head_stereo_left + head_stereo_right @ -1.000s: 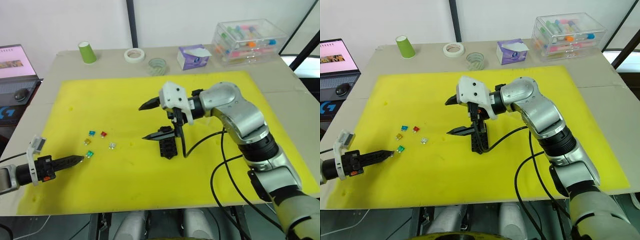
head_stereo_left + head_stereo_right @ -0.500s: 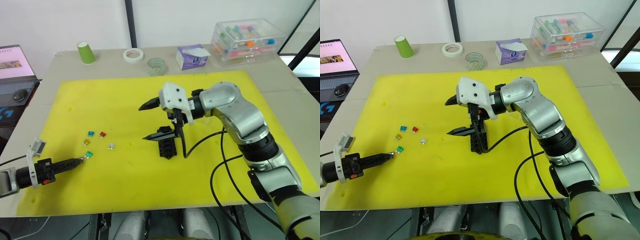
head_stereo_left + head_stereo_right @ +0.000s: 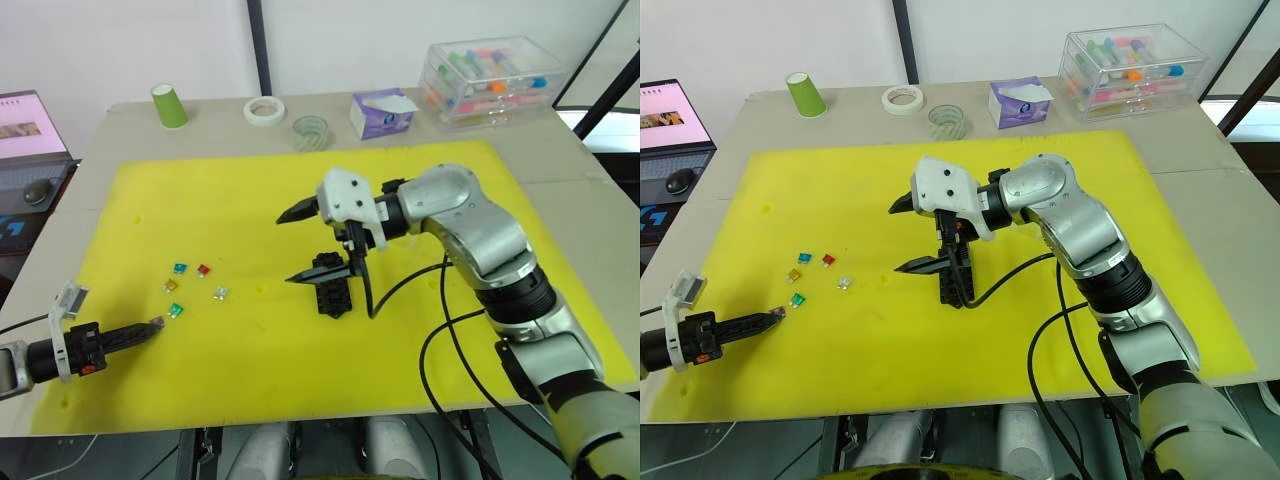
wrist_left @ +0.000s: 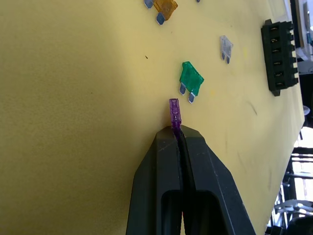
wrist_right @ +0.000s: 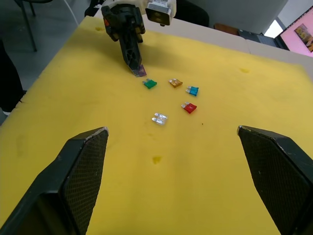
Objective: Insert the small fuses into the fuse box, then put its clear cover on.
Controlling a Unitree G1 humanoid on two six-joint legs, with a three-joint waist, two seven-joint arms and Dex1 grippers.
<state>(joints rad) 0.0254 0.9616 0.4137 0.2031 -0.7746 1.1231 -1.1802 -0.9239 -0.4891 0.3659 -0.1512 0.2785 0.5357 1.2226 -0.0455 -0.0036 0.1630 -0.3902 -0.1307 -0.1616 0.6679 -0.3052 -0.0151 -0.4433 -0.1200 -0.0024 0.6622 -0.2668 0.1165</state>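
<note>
The left gripper (image 4: 177,131) is clenched on a purple blade fuse (image 4: 174,113), which sticks out past its closed fingertips just above the yellow foam mat (image 3: 250,200); this sits at about 8 o'clock on the mat, near its front-left corner. Just beyond the purple fuse, toward 1 o'clock from it, lies a green fuse (image 4: 190,79) flat on the mat, close by but apart. Farther on in the same cluster lie an amber fuse (image 3: 171,286), a blue fuse (image 3: 181,268), a red fuse (image 3: 204,270) and a clear fuse (image 3: 222,293), all loose and separate. The black fuse box (image 3: 332,287) stands near the mat's centre, its row of slots showing in the left wrist view. The right gripper (image 3: 296,243) hangs over the box's back end with its two fingers spread wide, grasping nothing. Past the mat at 12 o'clock are a green paper cup (image 3: 169,104), two tape rolls (image 3: 264,110), a purple tissue box (image 3: 385,112) and a clear storage box (image 3: 495,80); no writing is readable.
</note>
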